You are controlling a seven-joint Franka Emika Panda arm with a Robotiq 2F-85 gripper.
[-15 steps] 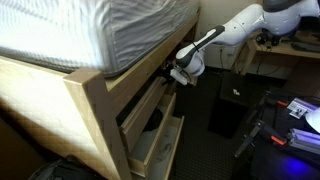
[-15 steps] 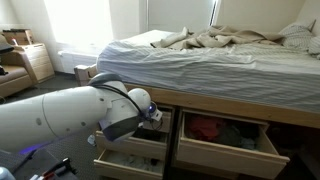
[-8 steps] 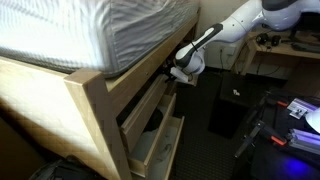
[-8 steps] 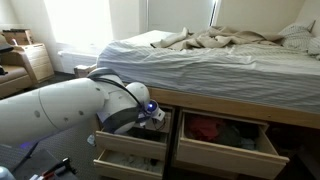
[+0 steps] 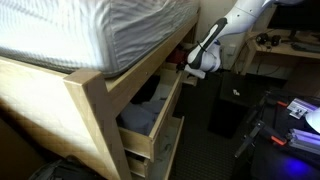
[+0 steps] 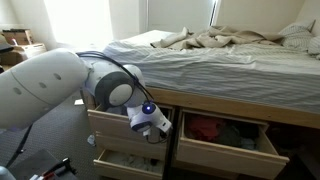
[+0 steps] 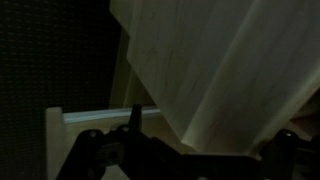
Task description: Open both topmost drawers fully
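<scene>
In both exterior views the left topmost drawer (image 6: 118, 124) (image 5: 150, 118) of pale wood stands pulled partly out from the bed frame. The right topmost drawer (image 6: 226, 153) is also out, with red cloth inside. My gripper (image 6: 157, 125) (image 5: 203, 64) is at the left drawer's inner front corner, close against the wood. In the wrist view a pale wood panel (image 7: 220, 70) fills the upper right, and my gripper (image 7: 210, 142) is a dark shape along the bottom. Its jaws are too dark to read.
A lower drawer (image 6: 125, 163) (image 5: 162, 150) sits partly out below the left top one. The mattress (image 6: 200, 60) overhangs the frame. A black box (image 5: 228, 112) and cables lie on the dark floor beside the bed. A small wooden cabinet (image 6: 35, 60) stands by the wall.
The left topmost drawer has slid farther out of the frame. My gripper moved away from the bed along with the drawer's front.
</scene>
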